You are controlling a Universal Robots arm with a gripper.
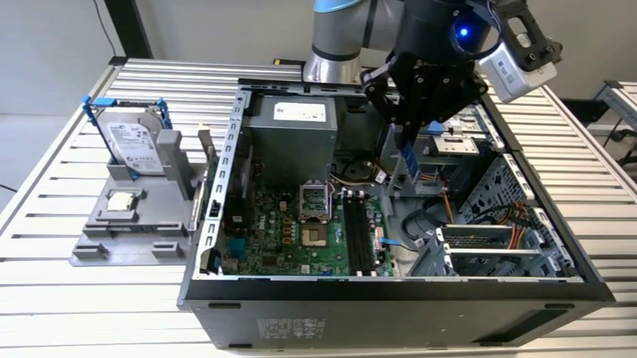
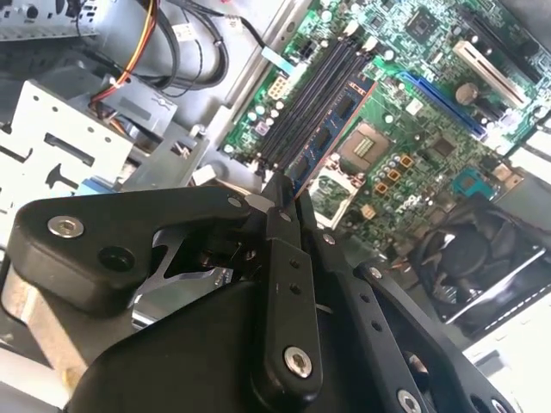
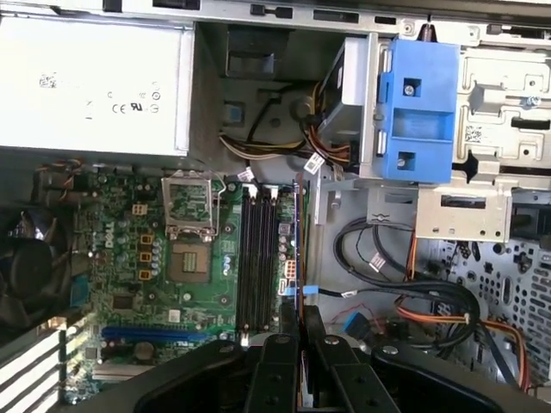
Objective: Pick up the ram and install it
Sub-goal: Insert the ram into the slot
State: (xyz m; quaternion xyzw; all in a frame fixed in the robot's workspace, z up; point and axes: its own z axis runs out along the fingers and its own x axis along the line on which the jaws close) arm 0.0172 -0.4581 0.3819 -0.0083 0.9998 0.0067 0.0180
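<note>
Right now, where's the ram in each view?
Exterior view: ram hangs upright from the gripper, to the exterior view's right of the slots.
First wrist view: ram edge-on, a thin line past the gripper, beside the slots.
Second wrist view: ram slants out of the gripper along the slots.
Shared landmark: the black slots.

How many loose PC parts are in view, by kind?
ram: 1, held in the hand over the open case
hard drive: 1, upright in the stand
processor: 1, flat on the stand
Total: 3
</note>
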